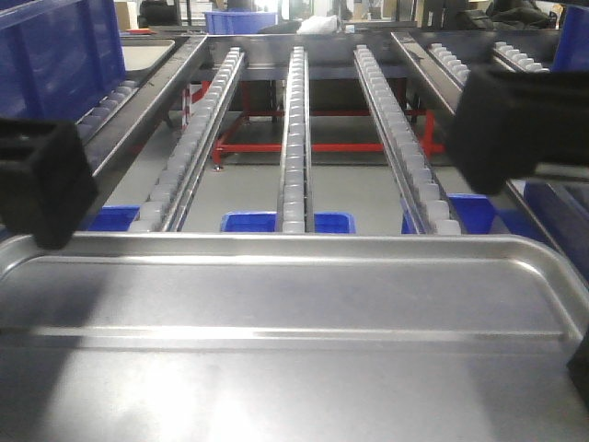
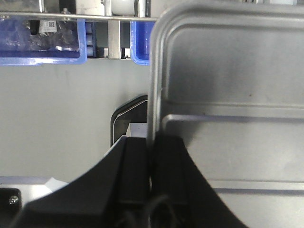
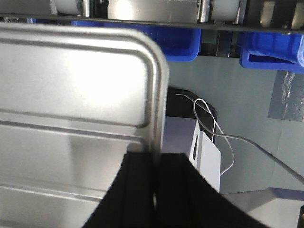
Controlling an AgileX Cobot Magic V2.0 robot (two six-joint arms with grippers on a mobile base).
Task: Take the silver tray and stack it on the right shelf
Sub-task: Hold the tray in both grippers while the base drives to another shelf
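Holding the shiny silver rectangular metal tray (image 1: 294, 304) by its side edges, your left fingers (image 2: 135, 166) and right fingers (image 3: 137, 190) pinch its rim tight. It fills the bottom of the front view, near the sloping steel shelf with white rollers (image 1: 294, 138) higher up.

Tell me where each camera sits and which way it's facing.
Front view: behind the tray, facing up the shelf; left gripper and right gripper at the sides.
Left wrist: on the left arm, looking along the gripper clamping the tray's left rim.
Right wrist: mirrors it on the right rim.
Both wrist views share the tray and blue bins.
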